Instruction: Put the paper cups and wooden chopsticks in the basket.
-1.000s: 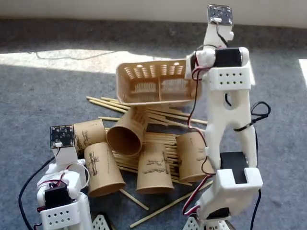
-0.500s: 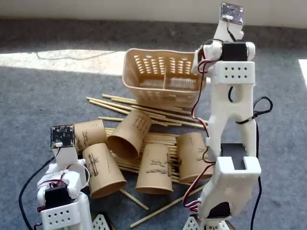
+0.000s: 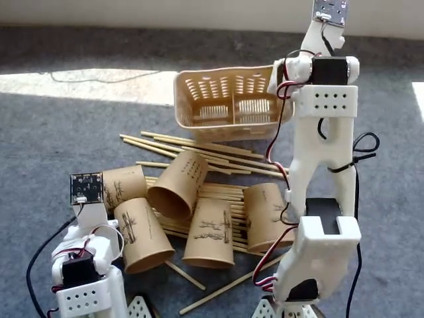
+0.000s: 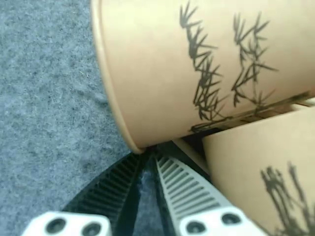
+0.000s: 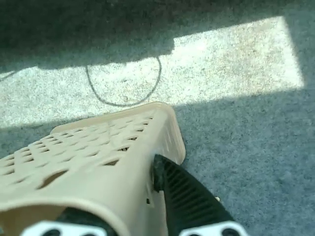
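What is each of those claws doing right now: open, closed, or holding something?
Left gripper: closed, holding nothing.
Right gripper: closed on the wall of the basket, holding it.

The right gripper (image 5: 123,194) pinched the wall of the beige slotted basket (image 5: 98,152), with one black ribbed finger (image 5: 182,196) pressed against the wall's outer side. Beyond the basket lay grey carpet (image 5: 246,147) crossed by a bright sunlit patch (image 5: 221,64), where a thin dark cable (image 5: 123,96) curved in a loop.
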You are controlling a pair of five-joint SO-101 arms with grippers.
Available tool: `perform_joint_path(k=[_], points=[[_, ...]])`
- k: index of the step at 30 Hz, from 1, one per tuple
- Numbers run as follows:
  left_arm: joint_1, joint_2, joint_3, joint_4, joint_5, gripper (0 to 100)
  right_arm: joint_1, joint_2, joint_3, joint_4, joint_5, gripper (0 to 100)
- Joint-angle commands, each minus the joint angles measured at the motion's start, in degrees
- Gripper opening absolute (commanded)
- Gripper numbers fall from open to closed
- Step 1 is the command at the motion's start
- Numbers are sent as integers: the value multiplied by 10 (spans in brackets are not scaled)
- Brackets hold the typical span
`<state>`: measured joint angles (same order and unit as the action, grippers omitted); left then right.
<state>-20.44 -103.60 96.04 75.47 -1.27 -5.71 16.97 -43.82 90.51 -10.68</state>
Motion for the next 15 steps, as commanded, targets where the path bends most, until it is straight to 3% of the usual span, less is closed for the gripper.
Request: perform_joint_path(k=[1, 15], points=[[-1, 1, 12, 4, -1, 7, 10, 7, -32, -18, -7, 5], [-1, 1, 12, 4, -1, 7, 50, 42, -34, -15, -38, 5]])
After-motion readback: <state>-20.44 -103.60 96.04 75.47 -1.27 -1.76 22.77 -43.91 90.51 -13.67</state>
